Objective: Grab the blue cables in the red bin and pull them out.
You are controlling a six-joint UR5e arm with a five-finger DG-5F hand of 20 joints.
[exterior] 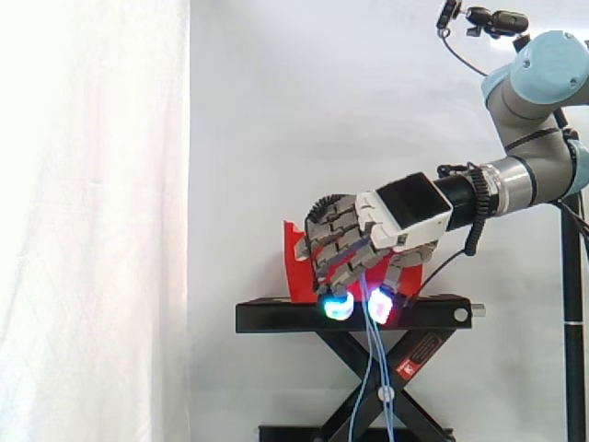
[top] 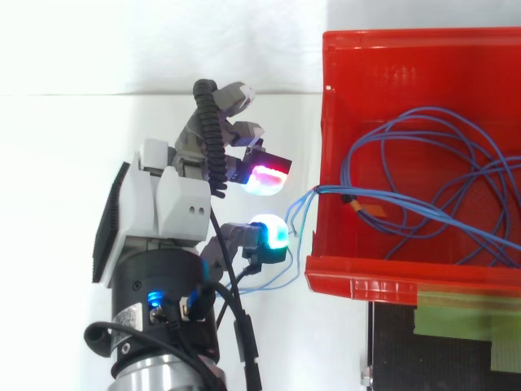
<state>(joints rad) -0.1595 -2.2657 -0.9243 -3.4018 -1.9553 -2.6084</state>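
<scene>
The red bin (top: 391,277) holds a loose tangle of thin blue cables (top: 423,130). A few strands leave over its left wall and run to my hand (top: 175,204), which sits just left of the bin. Its fingers are curled, with the cyan fingertip (top: 269,232) and the red one (top: 267,177) standing apart. From the side, my hand (exterior: 405,216) hangs in front of the bin (exterior: 296,262), pointing left, with the fingertips curled down. The blue cables (exterior: 371,368) drop from between the glowing pads past the stand's edge.
The bin rests flat on a black scissor stand (exterior: 276,318) in front of a white curtain. Green tape (top: 464,322) lies on the stand's top beside the bin. There is free room left of the stand.
</scene>
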